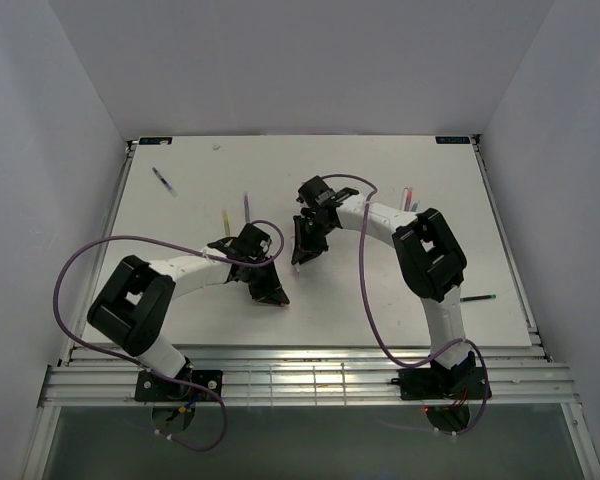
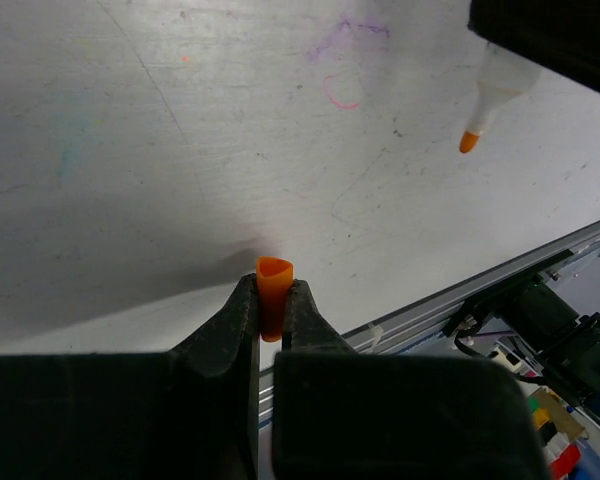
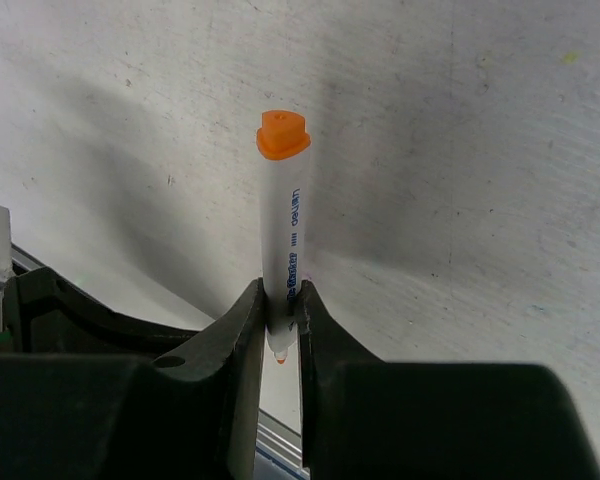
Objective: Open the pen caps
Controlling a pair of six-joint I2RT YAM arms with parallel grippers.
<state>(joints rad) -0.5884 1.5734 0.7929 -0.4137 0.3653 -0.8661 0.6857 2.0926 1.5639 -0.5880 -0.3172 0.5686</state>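
From above, both pairs of jaws sit close together over the worktop (image 1: 320,320); loose pens (image 1: 163,180) lie farther back. Left wrist: left jaws pinch an orange cap (image 2: 274,285), clear of the pen (image 2: 497,85) and its bare tip. Right wrist: right jaws clamp that pen's white barrel.

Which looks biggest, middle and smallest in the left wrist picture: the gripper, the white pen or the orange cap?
Largest: the left gripper.
Then the white pen, only partly in view.
Smallest: the orange cap, though it is nearer the camera.
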